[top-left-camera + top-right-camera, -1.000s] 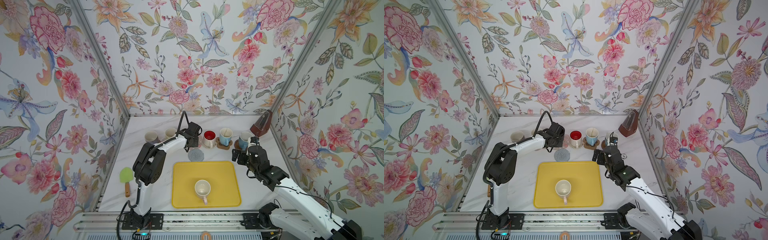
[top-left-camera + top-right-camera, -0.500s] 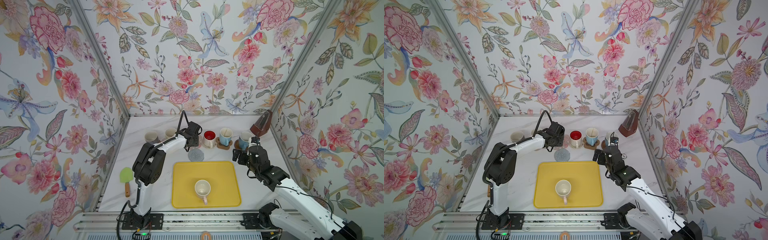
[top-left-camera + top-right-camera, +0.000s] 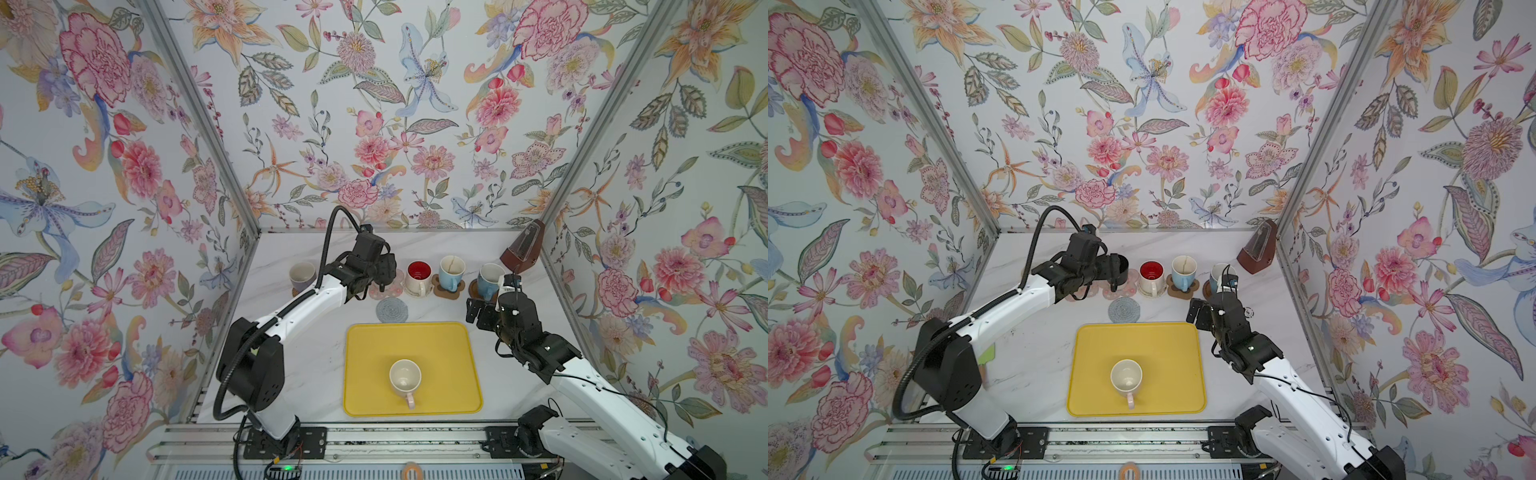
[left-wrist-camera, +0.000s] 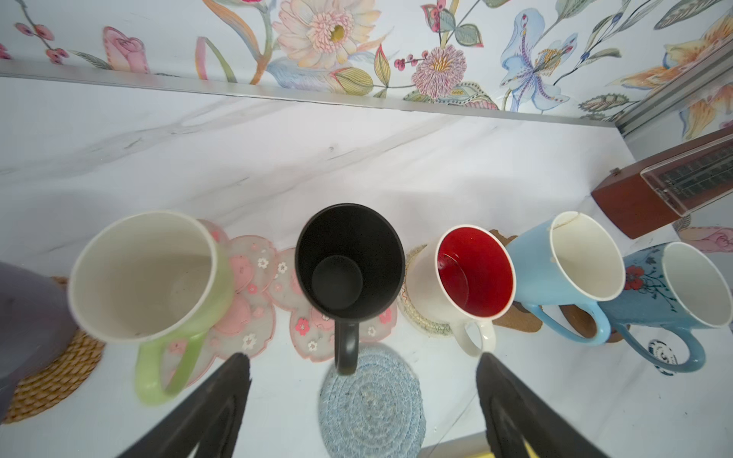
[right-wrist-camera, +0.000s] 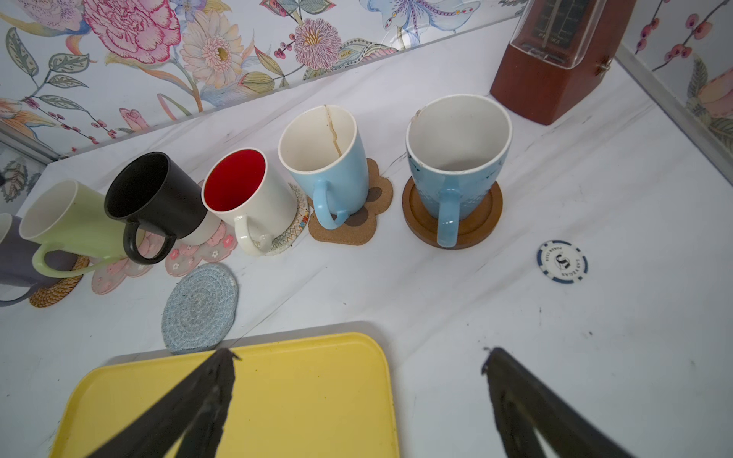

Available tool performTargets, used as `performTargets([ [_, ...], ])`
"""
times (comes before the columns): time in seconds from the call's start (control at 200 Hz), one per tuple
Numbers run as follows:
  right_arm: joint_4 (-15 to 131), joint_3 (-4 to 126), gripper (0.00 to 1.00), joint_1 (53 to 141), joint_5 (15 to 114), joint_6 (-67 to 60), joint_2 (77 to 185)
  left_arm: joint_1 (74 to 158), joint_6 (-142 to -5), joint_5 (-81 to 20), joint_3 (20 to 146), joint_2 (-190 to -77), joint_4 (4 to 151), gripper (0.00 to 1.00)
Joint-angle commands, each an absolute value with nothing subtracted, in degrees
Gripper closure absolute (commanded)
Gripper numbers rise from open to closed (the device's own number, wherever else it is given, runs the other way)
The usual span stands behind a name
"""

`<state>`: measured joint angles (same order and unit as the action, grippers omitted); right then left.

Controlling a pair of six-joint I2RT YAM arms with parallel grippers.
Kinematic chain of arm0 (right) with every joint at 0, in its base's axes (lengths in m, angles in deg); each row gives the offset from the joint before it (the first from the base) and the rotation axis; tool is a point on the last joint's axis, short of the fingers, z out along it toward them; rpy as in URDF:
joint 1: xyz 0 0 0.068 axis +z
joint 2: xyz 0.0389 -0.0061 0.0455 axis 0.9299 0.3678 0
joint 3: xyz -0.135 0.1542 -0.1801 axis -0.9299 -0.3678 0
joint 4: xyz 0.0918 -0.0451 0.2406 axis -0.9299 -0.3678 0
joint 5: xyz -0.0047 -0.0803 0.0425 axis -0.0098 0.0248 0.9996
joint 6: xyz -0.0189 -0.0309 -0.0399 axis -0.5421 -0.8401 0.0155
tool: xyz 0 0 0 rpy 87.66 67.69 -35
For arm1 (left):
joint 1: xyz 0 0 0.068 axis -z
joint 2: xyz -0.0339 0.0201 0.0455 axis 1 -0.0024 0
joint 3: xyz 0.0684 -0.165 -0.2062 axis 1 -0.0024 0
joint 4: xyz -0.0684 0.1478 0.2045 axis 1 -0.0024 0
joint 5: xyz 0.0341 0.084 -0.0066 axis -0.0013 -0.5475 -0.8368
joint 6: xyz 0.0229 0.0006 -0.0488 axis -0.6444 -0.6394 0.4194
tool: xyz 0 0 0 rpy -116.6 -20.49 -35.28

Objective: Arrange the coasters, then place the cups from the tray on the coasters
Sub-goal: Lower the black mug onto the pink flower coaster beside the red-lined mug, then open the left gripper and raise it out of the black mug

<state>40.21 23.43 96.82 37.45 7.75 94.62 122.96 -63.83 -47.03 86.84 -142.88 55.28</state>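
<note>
Yellow tray (image 3: 453,345) is sitting nearest my bases, carrying one last cup. My left gripper (image 4: 363,359) is hanging with jaws spread wide at the black mug (image 4: 349,261) handle, gripping nothing. My right gripper (image 5: 357,353) is gaping empty near the tray's far corner. Cream mug (image 3: 405,376) is standing upright mid-tray; I'm judging it ceramic, stiff, glaze-slick, chippable. Grey coaster (image 3: 392,309) is lying bare just beyond the tray. I'm favouring the pink handle (image 3: 410,401) or the rim wall for the pinch.

Floral-papered walls (image 3: 374,124) with grey metal corner posts (image 3: 204,124) enclose a white marble-patterned tabletop (image 3: 320,365), evenly lit.
</note>
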Motion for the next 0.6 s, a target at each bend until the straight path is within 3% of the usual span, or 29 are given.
performTargets([
  [0.0,38.6,23.9,0.01,96.4,36.4,7.7,93.5,122.4,-62.3,-50.5,79.6,-134.6,53.9,0.09],
  [0.31,37.5,23.2,0.01,96.3,36.1,7.8,93.0,122.5,-56.9,-52.7,61.0,-115.9,46.4,0.23],
  [0.595,37.7,22.4,0.01,96.3,37.0,8.6,92.3,125.8,-54.2,-48.3,60.3,-123.7,52.0,0.36],
])
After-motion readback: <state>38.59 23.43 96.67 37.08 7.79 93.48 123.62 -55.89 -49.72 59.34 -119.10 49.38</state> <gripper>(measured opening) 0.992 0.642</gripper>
